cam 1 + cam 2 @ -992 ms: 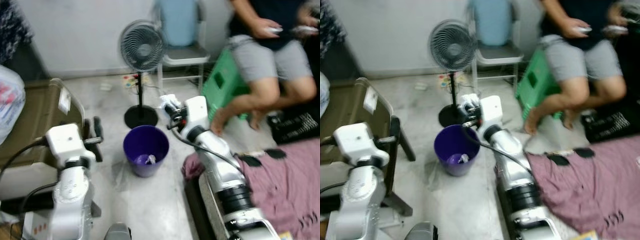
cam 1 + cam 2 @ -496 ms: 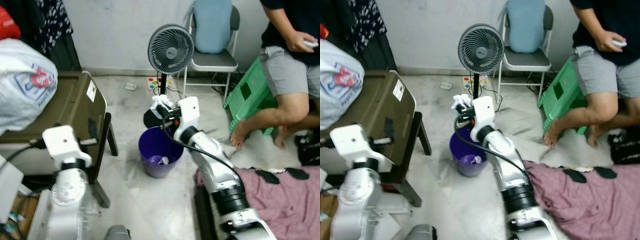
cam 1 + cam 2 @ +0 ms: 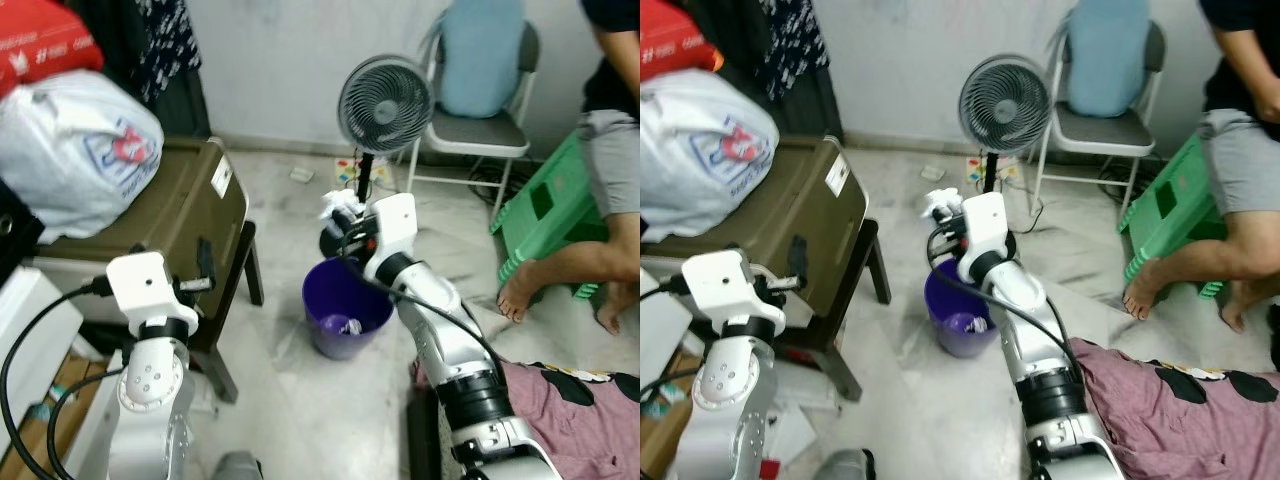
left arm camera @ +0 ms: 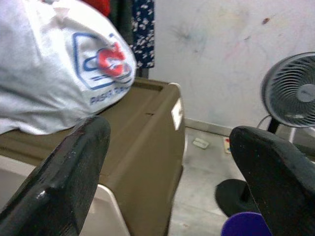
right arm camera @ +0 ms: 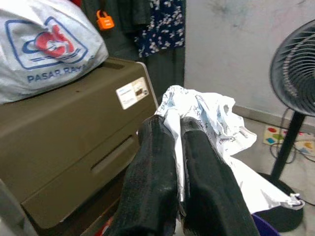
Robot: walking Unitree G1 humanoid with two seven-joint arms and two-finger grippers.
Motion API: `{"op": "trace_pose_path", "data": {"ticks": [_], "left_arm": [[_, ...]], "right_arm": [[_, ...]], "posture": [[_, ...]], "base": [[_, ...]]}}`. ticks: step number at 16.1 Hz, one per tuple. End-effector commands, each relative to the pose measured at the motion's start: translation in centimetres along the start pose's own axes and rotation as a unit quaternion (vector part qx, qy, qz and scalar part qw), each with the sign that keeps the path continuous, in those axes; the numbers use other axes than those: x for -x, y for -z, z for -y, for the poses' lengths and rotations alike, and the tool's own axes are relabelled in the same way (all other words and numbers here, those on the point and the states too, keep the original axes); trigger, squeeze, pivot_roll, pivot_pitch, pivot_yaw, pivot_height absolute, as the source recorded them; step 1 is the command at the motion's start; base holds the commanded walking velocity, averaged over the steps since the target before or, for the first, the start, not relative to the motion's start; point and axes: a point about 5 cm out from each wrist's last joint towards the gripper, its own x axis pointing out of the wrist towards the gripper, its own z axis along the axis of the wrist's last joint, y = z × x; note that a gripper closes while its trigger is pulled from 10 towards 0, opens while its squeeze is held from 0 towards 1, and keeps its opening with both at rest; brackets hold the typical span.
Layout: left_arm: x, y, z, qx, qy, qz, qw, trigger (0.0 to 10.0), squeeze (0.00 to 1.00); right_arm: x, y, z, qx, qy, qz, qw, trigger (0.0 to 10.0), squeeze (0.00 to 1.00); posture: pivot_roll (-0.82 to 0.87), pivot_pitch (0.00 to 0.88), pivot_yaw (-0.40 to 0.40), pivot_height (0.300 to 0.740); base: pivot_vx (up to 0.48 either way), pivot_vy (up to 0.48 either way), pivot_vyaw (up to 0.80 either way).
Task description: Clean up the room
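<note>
A purple-pink blanket [image 3: 1160, 410] is seen nearest, on the robot's right. The left hand [image 4: 167, 172] is held released, its two black fingers wide apart, beside the olive-brown plastic storage box [image 3: 150, 215] on which a white plastic bag with a red and blue logo [image 3: 85, 150] is laid. The right hand [image 5: 174, 172] is clenched on a crumpled white paper wrapper [image 5: 216, 123], which is held above the rim of the round purple plastic bin [image 3: 345, 305]. Behind it a grey standing fan [image 3: 385, 105] and a grey folding chair [image 3: 1095, 125] are placed. A person is seated on a green plastic stool [image 3: 550, 215].
</note>
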Motion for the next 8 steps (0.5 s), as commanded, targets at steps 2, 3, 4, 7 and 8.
{"op": "trace_pose_path", "data": {"ticks": [2, 3, 4, 7, 8], "left_arm": [[0.0, -0.4, -0.1, 0.003, 0.004, 0.010, 1.000, 10.0, 0.00], [0.3, -0.5, -0.1, 0.005, 0.011, 0.013, 1.000, 10.0, 0.00], [0.7, -0.6, -0.3, 0.007, 0.016, 0.014, 1.000, 10.0, 0.00], [1.9, -0.3, -1.0, 0.017, 0.021, 0.004, 1.000, 10.0, 0.00], [2.0, -0.3, -1.0, 0.017, 0.024, 0.003, 1.000, 10.0, 0.00]], "right_arm": [[-0.1, -0.3, -0.2, -0.002, 0.000, 0.006, 1.000, 10.0, 0.00], [0.1, -0.4, 0.1, -0.003, 0.013, 0.011, 1.000, 10.0, 0.00], [0.8, -0.6, 0.9, -0.006, 0.039, 0.017, 0.999, 10.0, 0.00], [3.1, -0.6, 2.9, 0.002, 0.091, 0.021, 0.996, 10.0, 0.00], [3.6, -0.3, 3.3, -0.003, 0.102, 0.015, 0.995, 10.0, 0.00]], "posture": [[0.04, 0.000, -0.066, 0.740], [0.04, 0.000, -0.065, 0.740], [0.04, 0.000, -0.064, 0.740], [0.02, 0.000, -0.052, 0.740], [0.02, 0.000, -0.052, 0.740]], "base": [[0.000, 0.000, 0.00], [0.000, 0.000, 0.00], [0.000, 0.000, 0.00], [0.000, 0.000, 0.00], [0.000, 0.000, 0.00]]}}
